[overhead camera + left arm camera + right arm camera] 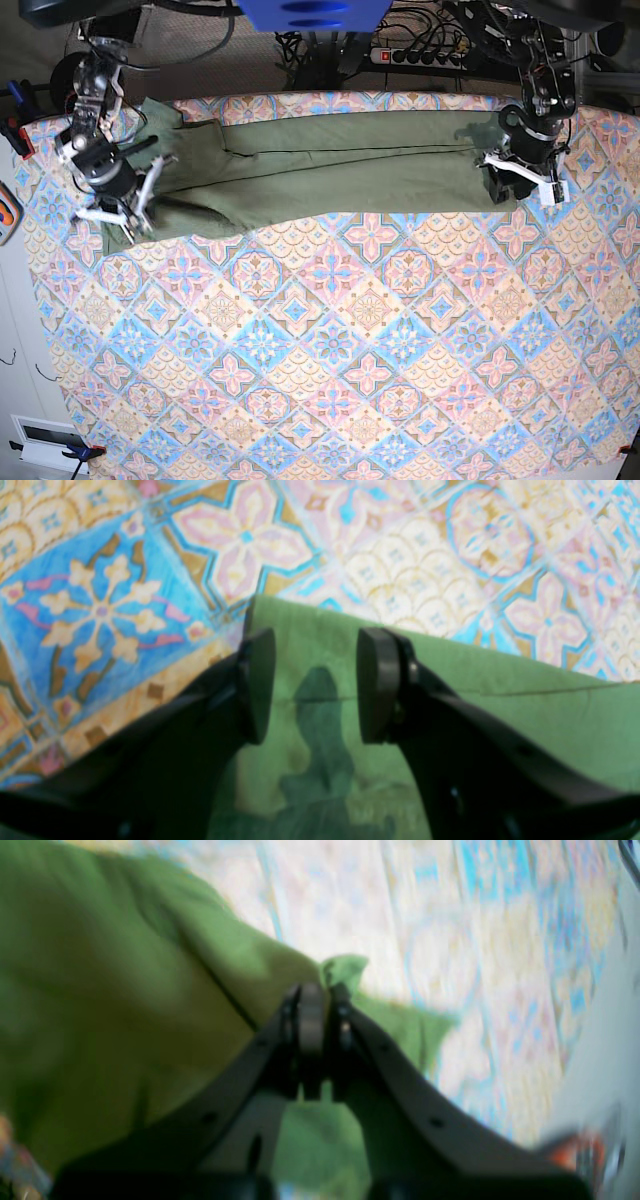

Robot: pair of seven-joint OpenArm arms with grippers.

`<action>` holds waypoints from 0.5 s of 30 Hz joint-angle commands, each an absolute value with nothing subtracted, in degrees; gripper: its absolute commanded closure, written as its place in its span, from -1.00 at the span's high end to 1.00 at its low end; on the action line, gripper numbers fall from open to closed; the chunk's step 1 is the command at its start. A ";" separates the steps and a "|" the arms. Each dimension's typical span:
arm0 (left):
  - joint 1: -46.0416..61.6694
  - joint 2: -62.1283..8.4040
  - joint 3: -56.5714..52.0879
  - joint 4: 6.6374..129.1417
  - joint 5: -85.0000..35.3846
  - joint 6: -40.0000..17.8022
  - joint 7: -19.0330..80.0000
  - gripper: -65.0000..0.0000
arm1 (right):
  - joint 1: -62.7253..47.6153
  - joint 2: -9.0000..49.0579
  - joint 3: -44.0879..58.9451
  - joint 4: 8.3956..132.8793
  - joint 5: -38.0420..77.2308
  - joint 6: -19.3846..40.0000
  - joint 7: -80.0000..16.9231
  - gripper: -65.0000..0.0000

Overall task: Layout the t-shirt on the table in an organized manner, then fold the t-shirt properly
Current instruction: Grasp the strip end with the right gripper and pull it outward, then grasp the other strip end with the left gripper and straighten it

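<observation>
The olive-green t-shirt lies stretched in a long folded band along the far side of the table. My left gripper stands open just above the shirt's right end, near its corner, both pads apart with flat cloth showing between them. In the base view this gripper is at the band's right end. My right gripper is shut on an edge of the t-shirt, with a small tuft of cloth poking past the tips. In the base view it sits at the band's left end.
A power strip and cables lie off the table's near left corner. An orange-and-black object sits off the table's left side. The patterned tabletop stretches beyond the shirt's end.
</observation>
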State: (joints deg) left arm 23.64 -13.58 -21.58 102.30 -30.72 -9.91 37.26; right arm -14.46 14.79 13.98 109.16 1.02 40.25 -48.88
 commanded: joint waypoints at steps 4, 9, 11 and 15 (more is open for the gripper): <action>23.34 -14.29 -21.93 103.16 -31.16 -10.15 36.26 -0.18 | -18.42 15.52 16.48 111.69 1.36 40.00 -48.31 -0.95; 22.90 -14.20 -21.93 103.16 -31.16 -10.15 36.26 -0.18 | -20.62 15.52 16.57 111.87 1.27 40.00 -48.31 -0.94; 22.90 -14.20 -21.93 103.16 -31.16 -10.15 36.26 -0.18 | -20.53 15.52 16.66 111.78 1.27 40.00 -48.40 -0.92; 22.81 -14.20 -21.93 103.16 -31.16 -10.15 36.26 -0.18 | -20.18 15.52 16.75 111.69 1.27 40.00 -51.82 -0.59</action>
State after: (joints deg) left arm 22.96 -13.63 -21.61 102.30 -30.68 -9.91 37.47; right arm -20.32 14.76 16.25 110.67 0.82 40.27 -52.40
